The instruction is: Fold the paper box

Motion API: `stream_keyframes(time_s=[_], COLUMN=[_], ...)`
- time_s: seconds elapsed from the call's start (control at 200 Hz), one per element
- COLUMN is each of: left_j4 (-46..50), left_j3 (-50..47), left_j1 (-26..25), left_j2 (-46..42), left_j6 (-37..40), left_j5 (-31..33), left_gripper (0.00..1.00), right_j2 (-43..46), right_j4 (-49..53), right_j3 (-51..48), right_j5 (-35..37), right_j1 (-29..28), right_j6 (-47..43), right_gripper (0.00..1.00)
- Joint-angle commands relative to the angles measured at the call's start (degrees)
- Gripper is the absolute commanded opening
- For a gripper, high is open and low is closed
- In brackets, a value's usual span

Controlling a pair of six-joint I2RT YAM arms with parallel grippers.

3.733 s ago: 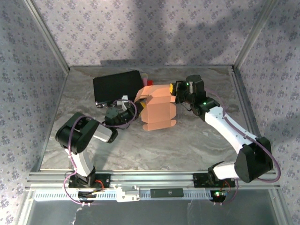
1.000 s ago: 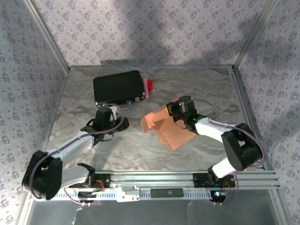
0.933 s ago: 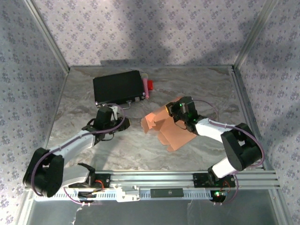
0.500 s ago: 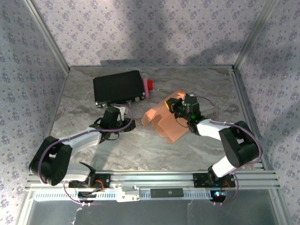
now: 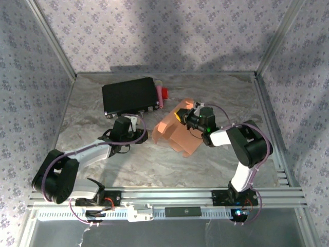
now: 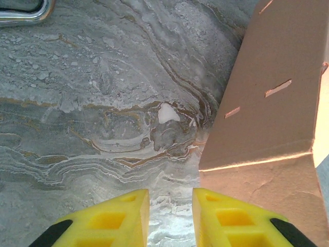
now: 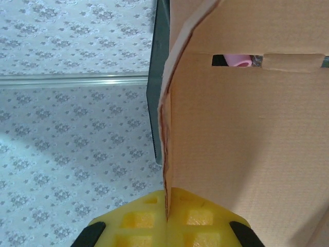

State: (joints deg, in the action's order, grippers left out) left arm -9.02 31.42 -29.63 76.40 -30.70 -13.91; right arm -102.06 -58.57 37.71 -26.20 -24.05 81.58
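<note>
- the paper box (image 5: 175, 133) sits just right of centre in the top view, half opened, its upper right end lifted off the marble table (image 5: 154, 164)
- right gripper (image 7: 167, 208) is clamped tight on one thin panel edge of it
- left gripper (image 6: 170, 198) has its yellow pads a little apart, nothing between them but bare table
- key bit: in the left wrist view the box lies right of the pads and slightly ahead, near but not touching, its long side running up the right of the frame
- my guess: the left arm is the free one to push a flap in from the left
</note>
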Motion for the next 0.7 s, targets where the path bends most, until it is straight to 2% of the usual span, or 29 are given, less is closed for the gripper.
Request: stream_keyframes(time_s=[0.0,0.225,0.55,0.695], left_j4=[-0.9,-6.5,-11.7,-13.5], left_j3=[0.2,-1.3,0.2,0.7], left_j1=[0.3,-1.4,-4.4,-6.7], left_j2=[-0.3,2.4,7.4,7.8], left_j6=[3.0,4.6,6.3,6.7], left_j5=[-1.0,-3.1,-3.0,-2.7], left_gripper=[0.3,0.33,0.33,0.37], right_j2=[-2.6,-4.4,-4.3,-4.3], right_j4=[-4.7,-6.2,-6.3,-6.3], right_j3=[0.7,1.0,1.7,2.1], right_j5=[-2.6,-4.4,-4.9,-5.2], right_j1=[1.0,1.6,1.5,1.5], right_j6=[0.1,0.3,1.0,1.0], right_gripper=[0.0,0.0,0.0,0.0])
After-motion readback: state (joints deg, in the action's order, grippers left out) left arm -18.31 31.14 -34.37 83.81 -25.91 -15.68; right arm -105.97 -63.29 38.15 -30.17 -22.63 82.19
